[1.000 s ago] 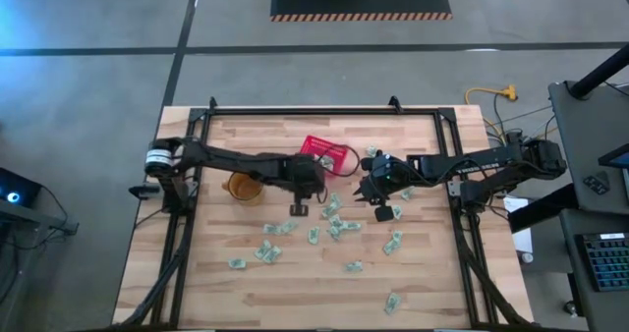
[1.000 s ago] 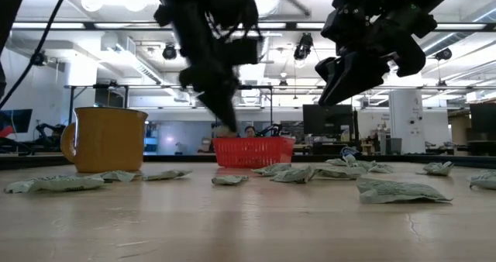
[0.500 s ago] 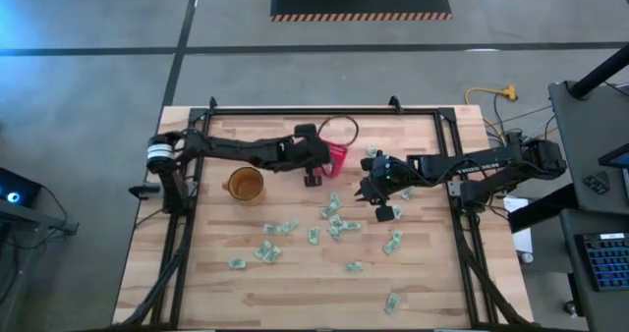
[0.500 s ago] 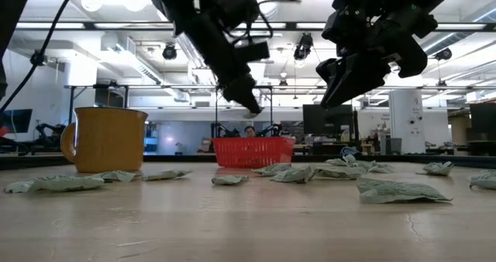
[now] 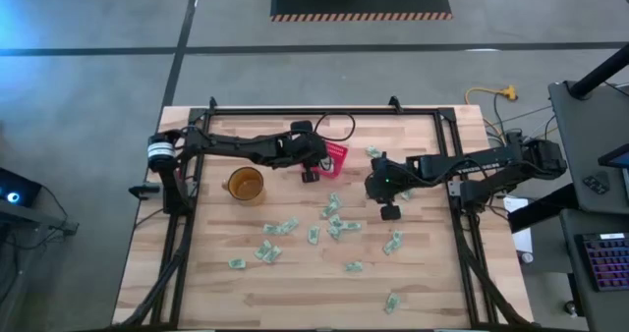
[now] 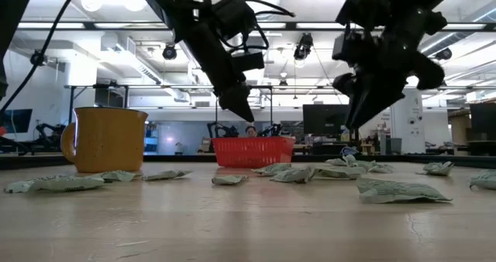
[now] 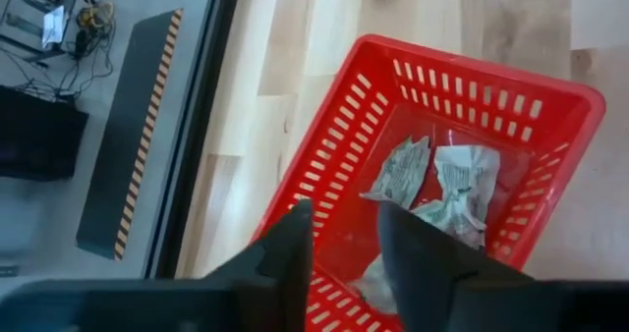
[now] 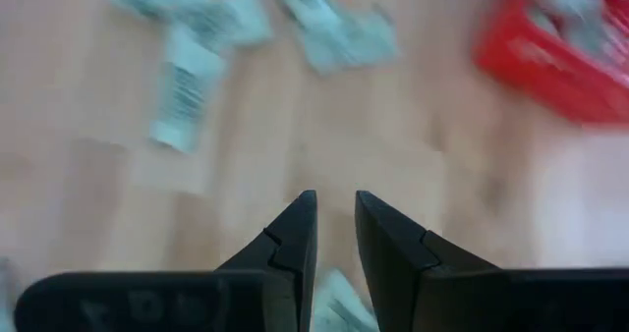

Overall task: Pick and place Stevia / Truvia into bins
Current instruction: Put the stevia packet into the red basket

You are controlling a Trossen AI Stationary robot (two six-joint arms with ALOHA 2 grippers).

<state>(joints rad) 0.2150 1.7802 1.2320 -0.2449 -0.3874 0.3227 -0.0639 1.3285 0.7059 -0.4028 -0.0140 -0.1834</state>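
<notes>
The red basket (image 5: 339,155) stands at the table's far middle and holds several pale green and white sachets (image 7: 432,185). My left gripper (image 5: 314,168) hangs over the basket's left part, well above it in the low view (image 6: 239,111), open and empty (image 7: 344,224). Many more sachets (image 5: 334,224) lie flat and scattered over the middle of the table. My right gripper (image 5: 376,187) hangs right of the basket, pointing down (image 6: 353,121) above bare wood, with sachets (image 8: 187,96) ahead of it. Its fingers stand a narrow gap apart (image 8: 334,209) with nothing between them.
A yellow mug (image 5: 245,185) stands left of the basket, near my left arm. Loose sachets reach toward the table's near edge (image 5: 393,301) and right side (image 5: 395,240). A black frame runs round the table top.
My left gripper has risen from low over the table's middle and gone toward the far edge, to above the red basket. My right gripper has turned, moved a little to the right and tipped its fingers down toward the table.
</notes>
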